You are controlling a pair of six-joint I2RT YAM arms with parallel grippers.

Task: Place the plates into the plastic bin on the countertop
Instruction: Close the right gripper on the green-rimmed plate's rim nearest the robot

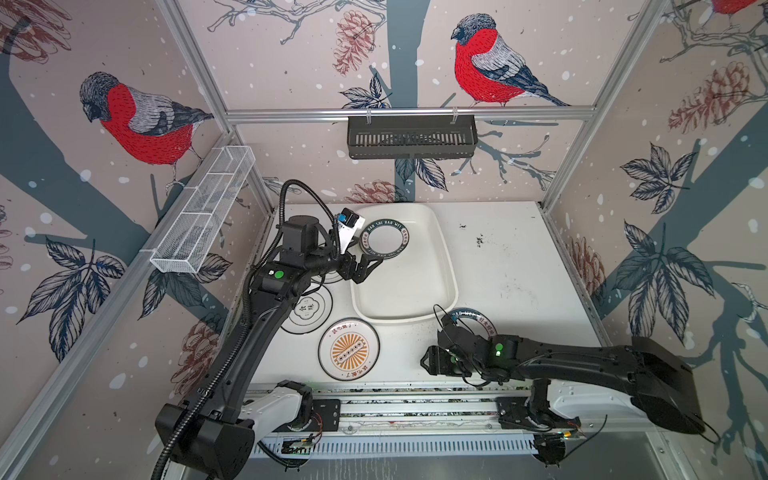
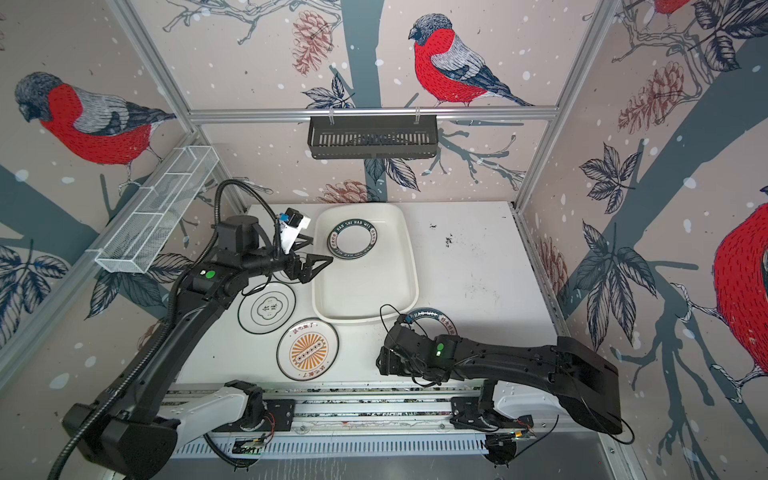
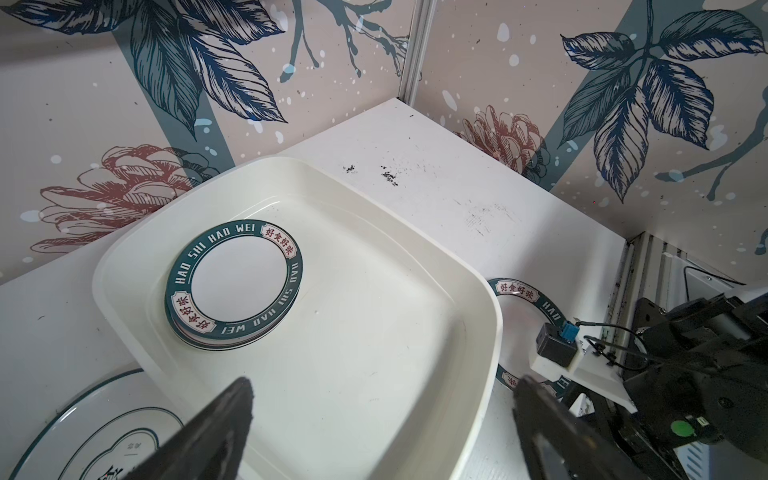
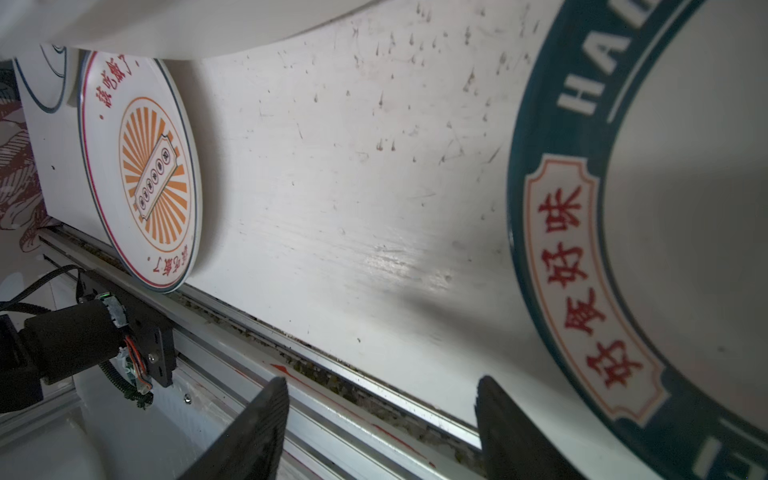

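The white plastic bin [image 1: 409, 291] [image 3: 374, 332] sits on the countertop [image 1: 511, 270] and holds a short stack of green-rimmed plates [image 1: 384, 241] [image 3: 235, 278]. My left gripper [image 1: 365, 268] [image 3: 382, 399] hovers open and empty over the bin's left rim. On the countertop lie a black-rimmed plate [image 1: 307, 309], an orange-sunburst plate [image 1: 349, 349] [image 4: 141, 170] and a green-rimmed plate [image 1: 478, 316] [image 4: 582, 257], the last partly hidden under my right arm. My right gripper [image 1: 427, 361] [image 4: 382, 399] is low at the front edge beside that plate, open, nothing between its fingers.
A further plate [image 1: 330, 277] peeks out from under my left wrist. A black slatted basket [image 1: 411, 137] hangs on the back wall and a white wire rack [image 1: 203, 208] on the left wall. Aluminium rails [image 1: 415, 403] run along the front edge.
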